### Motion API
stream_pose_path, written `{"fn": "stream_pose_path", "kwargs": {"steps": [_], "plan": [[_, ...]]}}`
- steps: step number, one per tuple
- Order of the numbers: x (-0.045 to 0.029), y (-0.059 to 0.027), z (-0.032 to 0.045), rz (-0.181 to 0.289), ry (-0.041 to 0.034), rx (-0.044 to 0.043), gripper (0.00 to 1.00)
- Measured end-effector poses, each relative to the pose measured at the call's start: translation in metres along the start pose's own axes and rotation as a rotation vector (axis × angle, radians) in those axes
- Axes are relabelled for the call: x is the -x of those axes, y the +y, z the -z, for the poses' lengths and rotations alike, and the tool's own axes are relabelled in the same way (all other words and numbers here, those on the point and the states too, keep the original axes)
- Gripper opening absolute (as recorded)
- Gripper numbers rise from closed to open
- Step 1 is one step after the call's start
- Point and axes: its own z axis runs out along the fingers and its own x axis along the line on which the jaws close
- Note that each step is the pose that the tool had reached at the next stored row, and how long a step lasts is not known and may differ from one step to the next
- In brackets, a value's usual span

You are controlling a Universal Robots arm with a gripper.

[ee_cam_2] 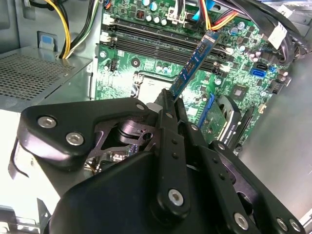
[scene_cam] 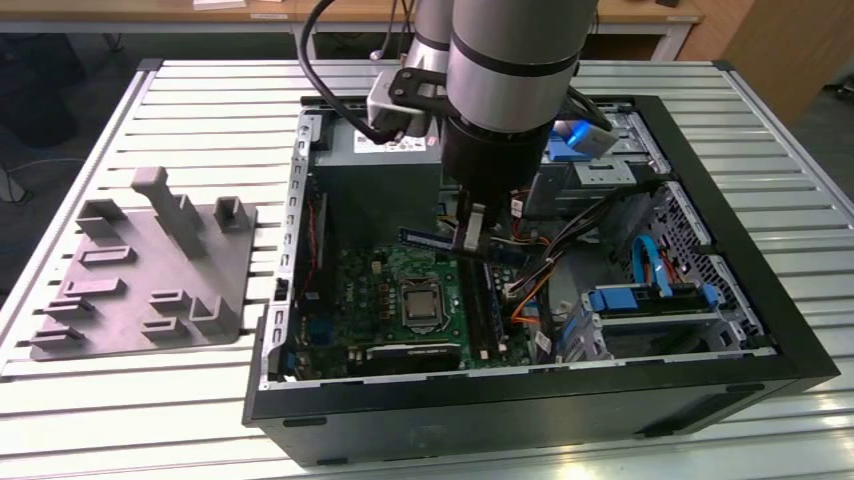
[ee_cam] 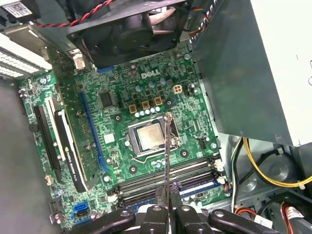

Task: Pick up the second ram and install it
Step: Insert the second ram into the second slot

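Tool (ee_cam_2: 169, 100) | clamped tight on second ram (ee_cam_2: 195, 63) | stick held above motherboard slots (ee_cam_2: 146, 46), not seated

Centre frame: we see the arm (scene_cam: 514, 60) reaching down from the top edge into the open black PC case (scene_cam: 534, 420). The gripper (scene_cam: 470, 242) pinches the second ram (scene_cam: 424, 238), which lies crosswise over the green motherboard (scene_cam: 360, 290), higher in frame than the CPU (scene_cam: 423, 303). Left of frame: we log a grey moulded fixture tray (scene_cam: 134, 290) on the slatted white table (scene_cam: 134, 420), apart from the case. Blue cables (scene_cam: 651, 265) sit right of centre, inside the case.
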Motion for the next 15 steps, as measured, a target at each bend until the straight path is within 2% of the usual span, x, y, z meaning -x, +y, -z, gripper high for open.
{"fn": "stream_pose_path", "kwargs": {"steps": [15], "plan": [[0.0000, 0.0000, -0.0003, -0.081, -0.0012, -0.0034, 0.14]]}}
